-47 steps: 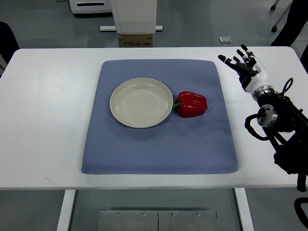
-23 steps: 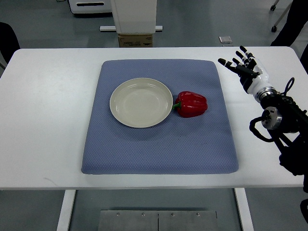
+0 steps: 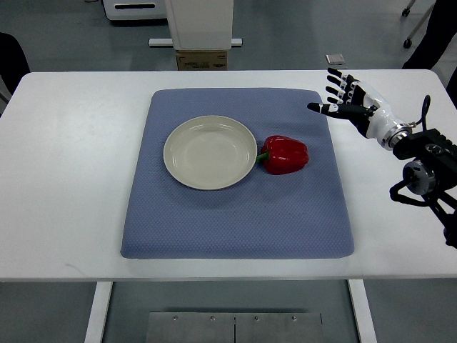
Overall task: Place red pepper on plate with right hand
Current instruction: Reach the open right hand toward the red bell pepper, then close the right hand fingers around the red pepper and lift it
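A red pepper (image 3: pixel 285 154) with a short green stem lies on the blue mat (image 3: pixel 235 214), touching the right rim of an empty cream plate (image 3: pixel 210 151). My right hand (image 3: pixel 341 98) hovers over the mat's upper right corner, up and to the right of the pepper, fingers spread and holding nothing. Its arm comes in from the right edge. The left arm does not show.
The mat lies on a white table (image 3: pixel 71 164). Beyond the far edge stand a white pedestal with a cardboard box (image 3: pixel 201 58) and a small grey object (image 3: pixel 334 58) on the floor. A dark shape sits at the left edge.
My right hand has swung left toward the mat's corner, turning so the fingers point left. The pepper and plate have not moved.
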{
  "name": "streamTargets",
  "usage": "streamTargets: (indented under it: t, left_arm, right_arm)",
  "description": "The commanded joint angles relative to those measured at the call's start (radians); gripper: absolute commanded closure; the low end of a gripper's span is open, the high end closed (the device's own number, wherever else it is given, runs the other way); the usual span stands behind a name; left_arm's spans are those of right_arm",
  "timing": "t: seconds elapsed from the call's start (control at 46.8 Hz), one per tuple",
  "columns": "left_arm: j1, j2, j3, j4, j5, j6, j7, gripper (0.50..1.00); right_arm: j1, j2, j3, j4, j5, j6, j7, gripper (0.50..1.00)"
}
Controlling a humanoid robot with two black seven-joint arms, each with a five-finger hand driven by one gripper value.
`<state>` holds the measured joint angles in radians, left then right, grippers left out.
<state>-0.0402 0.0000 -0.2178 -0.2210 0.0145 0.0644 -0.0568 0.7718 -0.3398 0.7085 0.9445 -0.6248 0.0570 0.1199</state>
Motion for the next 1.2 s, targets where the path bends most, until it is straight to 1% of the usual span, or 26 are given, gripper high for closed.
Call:
streamTargets:
  t: [0.0, 0.15, 0.257, 0.385, 0.534, 0.663, 0.898, 1.069, 1.176]
  left_arm:
    - [0.000, 0.000, 0.000, 0.000, -0.001, 0.000, 0.000, 0.500]
    - [0.000, 0.000, 0.000, 0.000, -0.001, 0.000, 0.000, 0.500]
    - [0.000, 0.000, 0.000, 0.000, -0.001, 0.000, 0.000, 0.500]
    - [0.000, 0.000, 0.000, 0.000, -0.001, 0.000, 0.000, 0.500]
    - [0.000, 0.000, 0.000, 0.000, 0.001, 0.000, 0.000, 0.500]
    - [0.000, 0.000, 0.000, 0.000, -0.001, 0.000, 0.000, 0.500]
    - [0.000, 0.000, 0.000, 0.000, -0.001, 0.000, 0.000, 0.500]
    - [0.000, 0.000, 0.000, 0.000, -0.001, 0.000, 0.000, 0.500]
    - [0.000, 0.000, 0.000, 0.000, 0.001, 0.000, 0.000, 0.500]
  right_arm:
    - [0.026, -0.033, -0.073, 0.029, -0.042, 0.000, 0.012, 0.534]
    - [0.104, -0.068, -0.240, 0.037, -0.110, 0.000, 0.063, 0.534]
    - [0.162, -0.088, -0.359, 0.037, -0.122, -0.002, 0.099, 0.544]
    - [0.228, -0.094, -0.477, 0.036, -0.134, -0.003, 0.136, 0.555]
    - [0.290, -0.094, -0.609, 0.033, -0.165, -0.008, 0.178, 0.555]
    - [0.328, -0.093, -0.695, 0.033, -0.170, -0.016, 0.188, 0.557]
    - [0.366, -0.081, -0.767, 0.023, -0.188, -0.020, 0.188, 0.567]
    - [0.399, -0.058, -0.845, 0.014, -0.193, -0.065, 0.184, 0.578]
    - [0.415, -0.050, -0.877, 0.014, -0.193, -0.075, 0.182, 0.582]
